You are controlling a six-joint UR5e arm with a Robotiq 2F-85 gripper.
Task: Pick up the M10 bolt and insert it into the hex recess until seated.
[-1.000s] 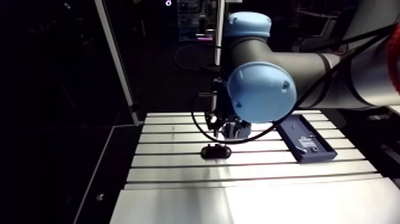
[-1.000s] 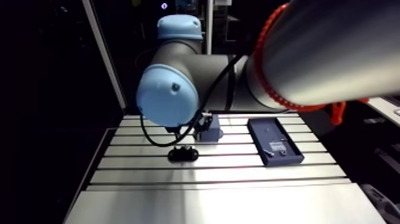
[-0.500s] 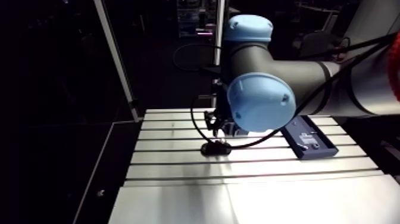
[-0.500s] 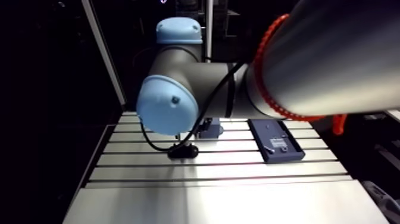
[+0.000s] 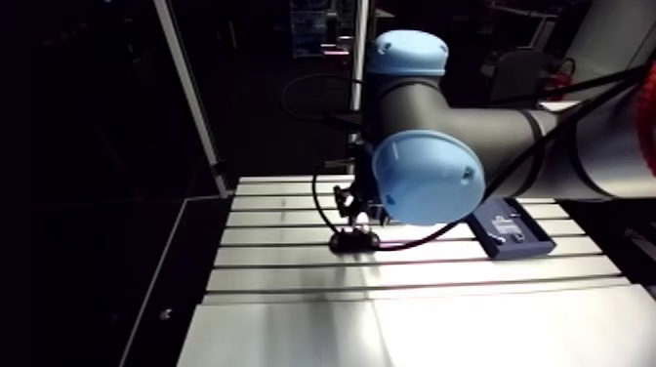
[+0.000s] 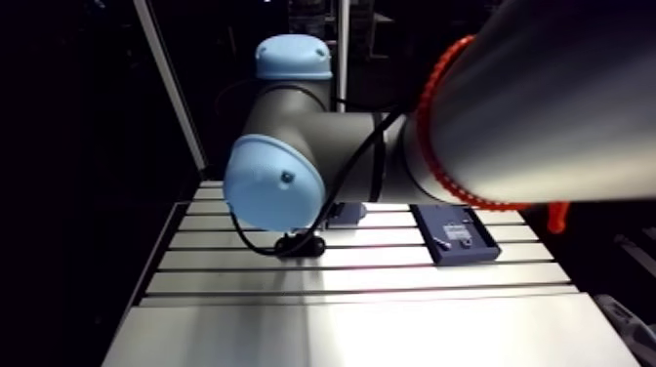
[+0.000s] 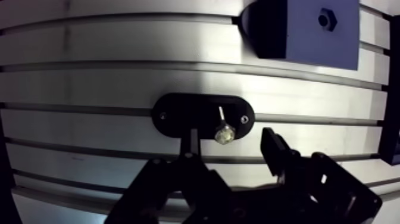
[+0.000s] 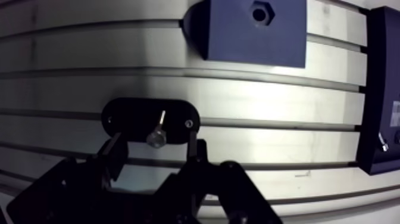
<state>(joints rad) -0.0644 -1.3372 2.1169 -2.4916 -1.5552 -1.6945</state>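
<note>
- The small silver hex-headed M10 bolt (image 7: 222,132) lies on a black oval holder plate (image 7: 178,113).
- The black two-finger gripper (image 7: 231,142) has dropped over it since earlier, its fingers wide and straddling the head without gripping it.
- The hex recess (image 7: 326,19) in the dark blue block (image 7: 315,44) waits ahead, so closing on the bolt likely comes next.

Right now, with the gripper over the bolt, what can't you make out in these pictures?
Arm view: the joint cap hides the gripper and most of the blue block.
Arm view: the bolt is too small to pick out on the black holder.
Wrist view: the hex recess is dark inside, so its depth is unreadable.
Wrist view: the tray is cut off by the edge.
</note>
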